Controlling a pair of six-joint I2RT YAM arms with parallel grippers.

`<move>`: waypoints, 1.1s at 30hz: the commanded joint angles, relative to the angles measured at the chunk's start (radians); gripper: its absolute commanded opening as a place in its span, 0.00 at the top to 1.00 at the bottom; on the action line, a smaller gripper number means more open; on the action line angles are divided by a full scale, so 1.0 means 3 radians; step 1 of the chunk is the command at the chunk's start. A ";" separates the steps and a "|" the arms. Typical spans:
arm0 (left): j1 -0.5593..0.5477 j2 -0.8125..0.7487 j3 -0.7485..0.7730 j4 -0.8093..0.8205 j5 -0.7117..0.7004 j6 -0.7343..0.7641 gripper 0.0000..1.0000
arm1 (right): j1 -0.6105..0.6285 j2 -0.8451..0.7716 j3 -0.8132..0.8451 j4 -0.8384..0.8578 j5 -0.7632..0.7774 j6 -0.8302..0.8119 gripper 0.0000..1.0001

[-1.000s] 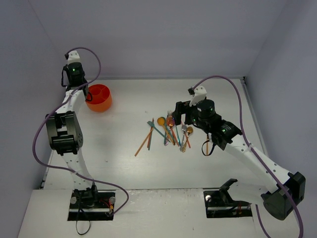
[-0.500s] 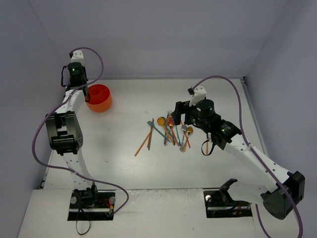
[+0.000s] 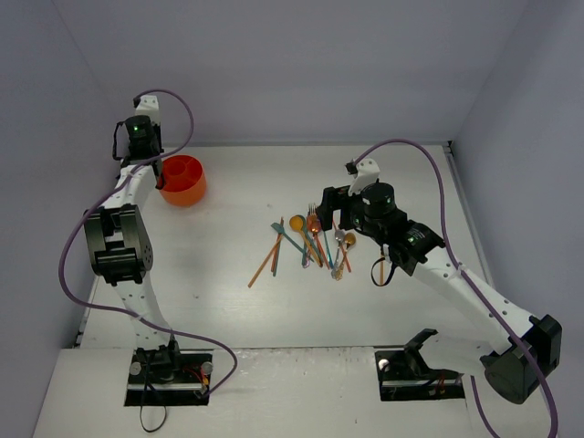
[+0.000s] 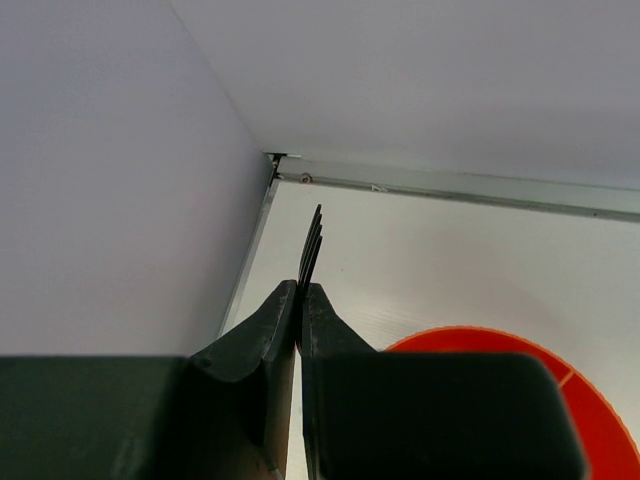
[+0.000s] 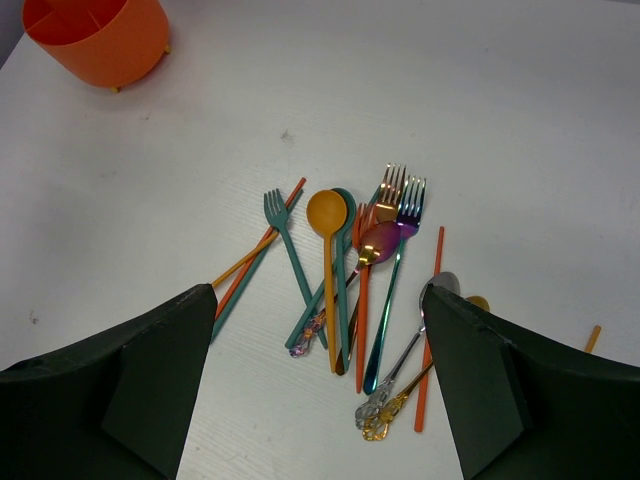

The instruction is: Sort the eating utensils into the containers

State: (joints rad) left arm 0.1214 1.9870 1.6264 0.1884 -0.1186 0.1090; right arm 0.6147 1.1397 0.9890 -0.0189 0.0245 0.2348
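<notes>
The white bench (image 3: 228,301) is closed in by pale walls (image 3: 292,64) at the back, left and right, and a seam is seen along its far edge in the left wrist view. Wide bare surface is left across the lower half of the top view and between the cup and the heap. The orange-red cup (image 3: 182,193), divided inside, is set in the upper left of the top view, near the bench's left edge. The utensils (image 3: 310,242) are heaped right of centre and crossed over one another: teal and orange pieces are fanned to the lower left, with gold, pink and iridescent forks and spoons in the middle. The right claw (image 5: 318,290) is held above this heap, its fingers spread wide and nothing gripped. The left claw (image 4: 299,290) is pressed together on a black fork (image 4: 310,240), whose tines are pointed toward the back left corner, with the cup's rim seen at the lower right of that view
</notes>
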 commanded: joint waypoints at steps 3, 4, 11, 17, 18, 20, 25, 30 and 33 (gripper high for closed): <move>0.0045 0.0012 0.0130 0.0009 0.0035 0.0086 1.00 | -0.0025 -0.0020 0.0011 0.0160 -0.0026 0.0021 0.18; 0.0045 0.0034 0.0123 -0.0006 0.0020 0.0086 1.00 | -0.0029 -0.0020 0.0007 0.0160 -0.0030 0.0029 0.18; 0.0085 0.0105 0.0106 -0.0039 -0.0024 0.0046 1.00 | -0.0029 -0.0026 -0.0004 0.0160 -0.0025 0.0040 0.18; 0.0111 0.0138 0.0142 -0.0123 -0.0069 -0.0006 1.00 | -0.0029 -0.0014 0.0001 0.0162 -0.0010 0.0042 0.19; 0.0119 0.0141 0.0142 -0.0133 -0.0085 -0.0024 1.00 | -0.0029 -0.0011 0.0001 0.0164 -0.0010 0.0045 0.18; 0.0134 0.0149 0.0142 -0.0153 -0.0132 -0.0065 1.00 | -0.0029 -0.0014 0.0005 0.0165 -0.0010 0.0050 0.19; 0.0157 0.0156 0.0141 -0.0210 -0.0330 -0.0194 1.00 | -0.0029 -0.0020 -0.0009 0.0164 -0.0005 0.0060 0.18; 0.0158 0.0191 0.0195 -0.0297 -0.0356 -0.0214 1.00 | -0.0029 -0.0025 -0.0009 0.0160 0.0000 0.0061 0.19; 0.0163 0.0228 0.0278 -0.0420 -0.0351 -0.0246 0.95 | -0.0029 -0.0035 -0.0019 0.0160 0.0000 0.0061 0.19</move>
State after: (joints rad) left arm 0.1581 2.0558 1.6413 0.1029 -0.1988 0.0468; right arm 0.6144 1.1397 0.9886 -0.0189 0.0212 0.2420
